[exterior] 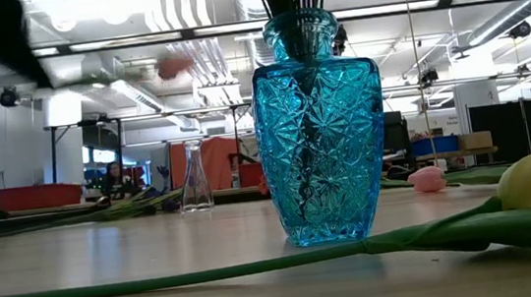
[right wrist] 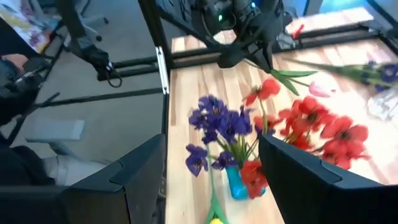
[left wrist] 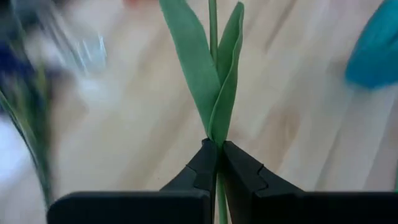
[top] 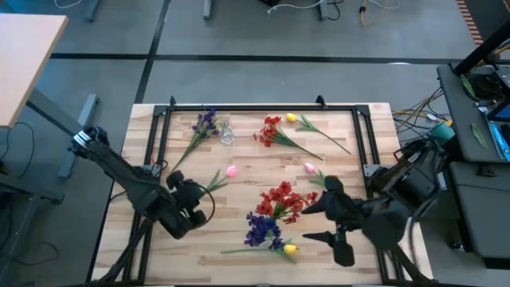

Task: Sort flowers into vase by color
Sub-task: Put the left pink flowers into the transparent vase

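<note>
wooden table (top: 247, 243) sits inside a black frame (top: 263, 108) on grey floor. cables (top: 414, 108) trail off to one side, a dark desk (top: 478, 167) sits beside it, plus a light tabletop corner (top: 24, 56).

Blue vase (top: 275, 229) crowds centre; bare table (top: 239, 147) seemingly passable.

Two pink tulips (top: 232, 170), two yellow tulips (top: 290, 249), two vases: blue vase (exterior: 318, 123), clear vase (top: 226, 132).
</note>
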`<state>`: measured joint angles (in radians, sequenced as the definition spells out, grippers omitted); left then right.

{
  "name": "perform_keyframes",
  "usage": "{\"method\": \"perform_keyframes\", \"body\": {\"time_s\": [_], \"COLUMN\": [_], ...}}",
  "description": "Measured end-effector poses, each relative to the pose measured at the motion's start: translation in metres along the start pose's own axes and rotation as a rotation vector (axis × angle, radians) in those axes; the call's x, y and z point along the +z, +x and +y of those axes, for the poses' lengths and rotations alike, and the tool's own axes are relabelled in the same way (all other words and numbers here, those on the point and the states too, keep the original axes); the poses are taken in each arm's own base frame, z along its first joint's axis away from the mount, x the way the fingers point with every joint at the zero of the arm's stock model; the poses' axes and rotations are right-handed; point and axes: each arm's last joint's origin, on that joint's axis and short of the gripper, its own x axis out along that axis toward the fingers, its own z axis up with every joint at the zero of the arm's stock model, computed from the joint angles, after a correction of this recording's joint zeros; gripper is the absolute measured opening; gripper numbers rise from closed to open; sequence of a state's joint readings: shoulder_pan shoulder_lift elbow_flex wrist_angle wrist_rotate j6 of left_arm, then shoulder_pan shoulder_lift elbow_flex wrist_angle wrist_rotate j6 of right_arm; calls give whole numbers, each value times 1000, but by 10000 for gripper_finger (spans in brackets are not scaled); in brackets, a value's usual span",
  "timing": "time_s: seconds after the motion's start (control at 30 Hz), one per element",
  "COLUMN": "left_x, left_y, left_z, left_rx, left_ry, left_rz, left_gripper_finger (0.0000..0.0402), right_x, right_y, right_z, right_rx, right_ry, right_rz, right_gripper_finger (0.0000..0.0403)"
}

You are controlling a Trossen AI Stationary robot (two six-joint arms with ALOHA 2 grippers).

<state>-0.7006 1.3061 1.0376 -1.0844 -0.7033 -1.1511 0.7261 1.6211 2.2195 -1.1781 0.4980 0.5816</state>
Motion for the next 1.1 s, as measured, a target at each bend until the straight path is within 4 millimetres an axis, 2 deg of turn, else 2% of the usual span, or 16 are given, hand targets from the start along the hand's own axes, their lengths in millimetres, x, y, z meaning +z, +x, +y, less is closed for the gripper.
{"method": "perform_keyframes", "body": {"time_s": [0.2,0.37,0.47,0.57,0.67,0.77,0.93,1.1], "left_x": [39,64,78,90,98,106,116,106], "left_y": [-47,-80,-95,-100,-93,-75,-29,23], "left_z": [29,45,53,67,84,100,132,172], "left_rx": [-2,-142,-274,-361,-324,-270,-259,-273], "left_ry": [50,122,200,274,317,317,274,155], "left_rz": [-362,-579,-732,-887,-989,-1057,-1158,-1230], "left_gripper_finger": [0,0,0,0,0,0,0,0], "right_x": [8,13,20,30,40,47,51,47], "right_y": [-19,-23,-26,-33,-38,-44,-54,-45], "right_z": [-9,-19,-32,-51,-74,-95,-119,-127], "right_rx": [-23,-131,-170,-232,-306,-362,-357,-370], "right_ry": [-93,-218,-264,-288,-298,-299,-277,-274], "right_rz": [-66,-117,-135,-161,-175,-181,-177,-137], "right_gripper_finger": [251,248,245,245,245,244,244,244]}}
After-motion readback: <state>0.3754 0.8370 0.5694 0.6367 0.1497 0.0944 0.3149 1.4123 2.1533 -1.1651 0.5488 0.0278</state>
